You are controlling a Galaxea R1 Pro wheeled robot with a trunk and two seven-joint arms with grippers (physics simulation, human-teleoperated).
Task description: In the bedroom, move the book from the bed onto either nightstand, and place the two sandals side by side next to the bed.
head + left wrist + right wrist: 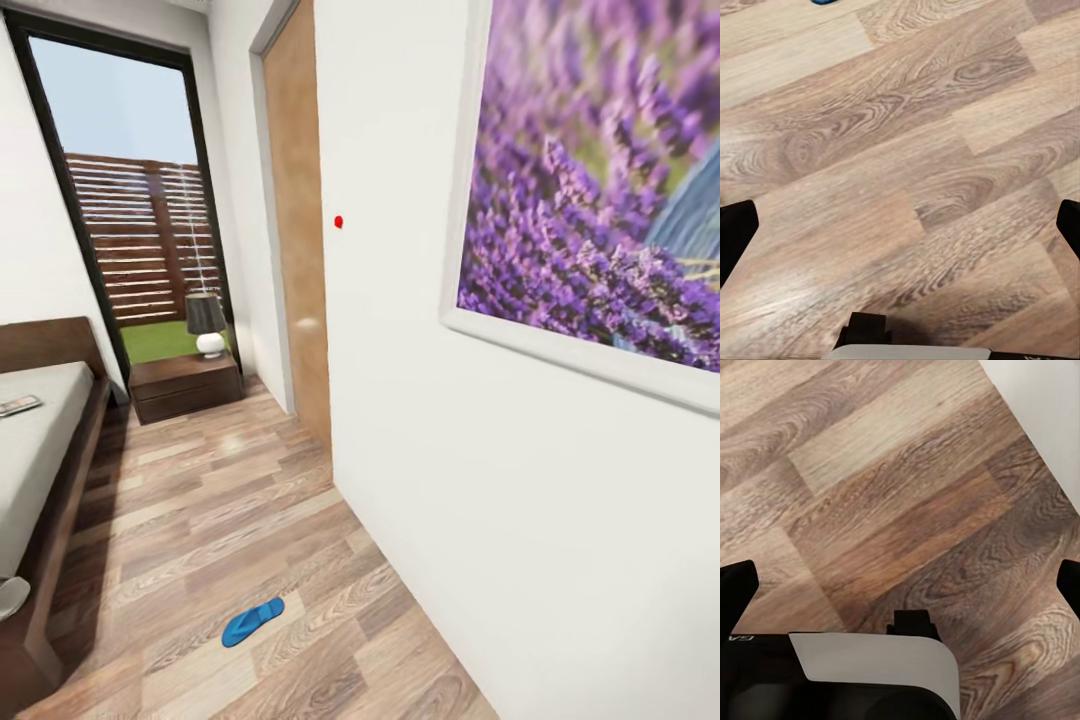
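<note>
One blue sandal (252,621) lies on the wood-plank floor (230,500) between the bed (45,440) and the white wall (480,480) as I look down the bedroom. The book (18,405) rests on the mattress near the headboard; the nightstand (185,385), bearing a lamp (206,325), stands by the window (135,210). I hold both arms low, the left gripper (900,229) and right gripper (900,585) spread wide and empty, facing bare planks.

White walls (400,420) w/ lavender pic (600,180), plank floor (250,520), tall dark-framed window (130,190).
</note>
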